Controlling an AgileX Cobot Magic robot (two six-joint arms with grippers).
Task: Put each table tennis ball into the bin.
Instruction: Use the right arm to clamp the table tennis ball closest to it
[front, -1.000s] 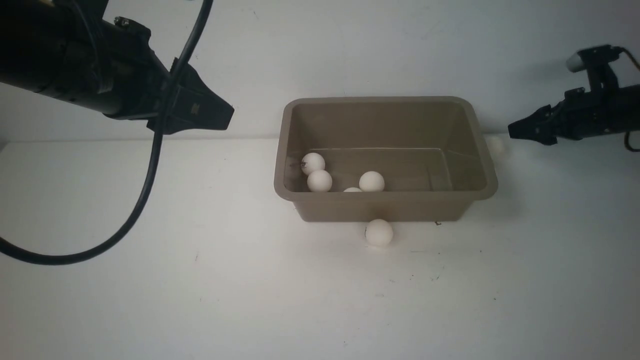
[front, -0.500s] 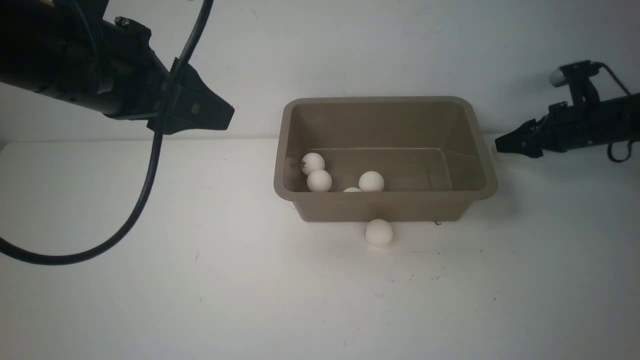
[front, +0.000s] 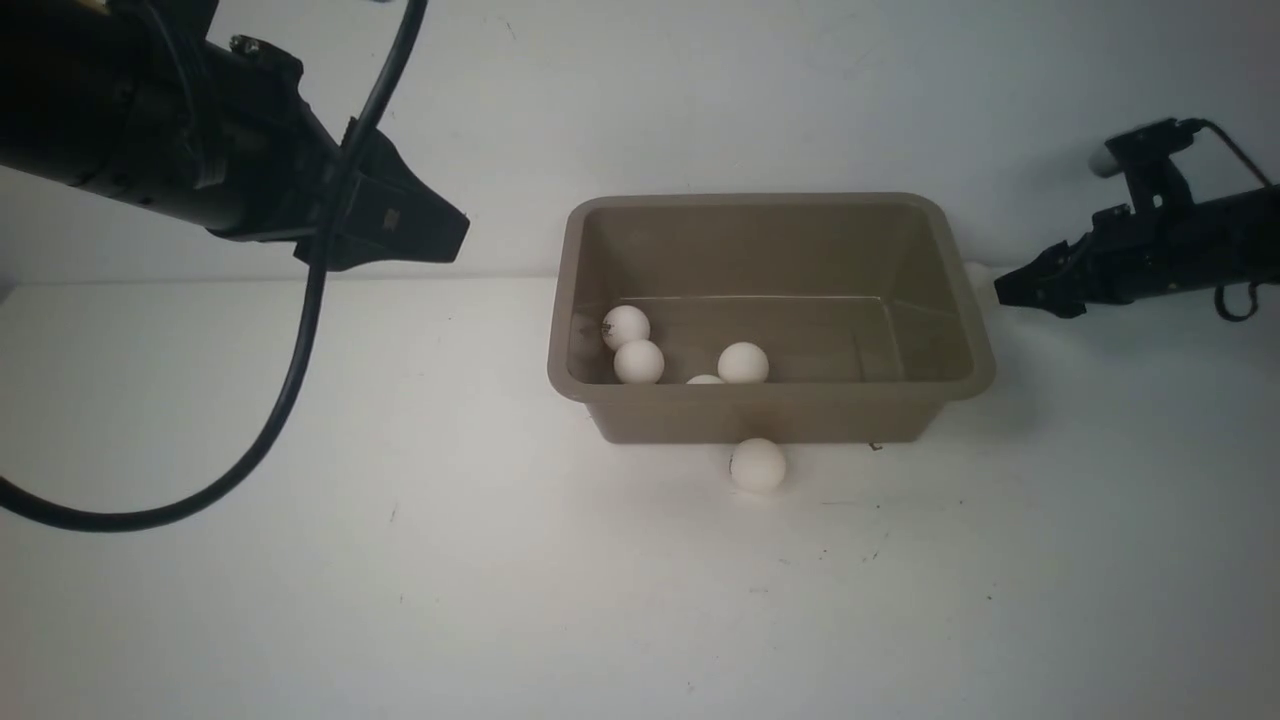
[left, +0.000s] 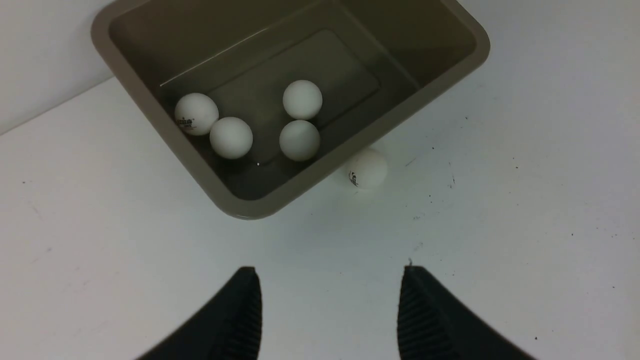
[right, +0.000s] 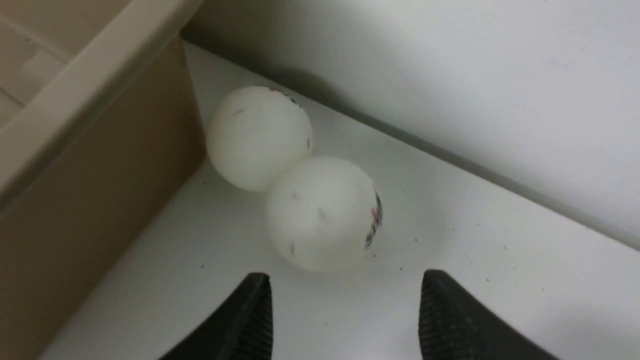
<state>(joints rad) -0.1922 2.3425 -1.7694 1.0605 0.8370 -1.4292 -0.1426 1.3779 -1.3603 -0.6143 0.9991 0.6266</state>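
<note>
1. Resting inside the bin (front: 770, 398), toward its left end, are four table tennis balls (front: 639, 362). They are matte white. One shows a dark printed logo, and one is half hidden behind the near rim.
2. A fifth ball (front: 758, 465) sits on the tabletop (front: 500, 560) against the bin's near wall, just below the centre of the front view.
3. Two more balls (right: 322, 212) lie touching each other beside the bin's right end, close to the back wall (front: 760, 90). The farther one seems to touch the bin.
4. The bin is taupe and rectangular, with rounded corners and a flared rim. It stands upright with its opening upward, and its long axis runs left to right across the middle of the front view.
5. The right tool (right: 345, 280) has its jaws apart and holds nothing. Its tips are just short of the nearer of those two balls, at the right edge of the front view.
6. The left tool (left: 327, 280) also has its jaws apart and is empty. It is raised in the upper left of the front view, well apart from the bin, with a black cable (front: 290, 400) looping below it.
</note>
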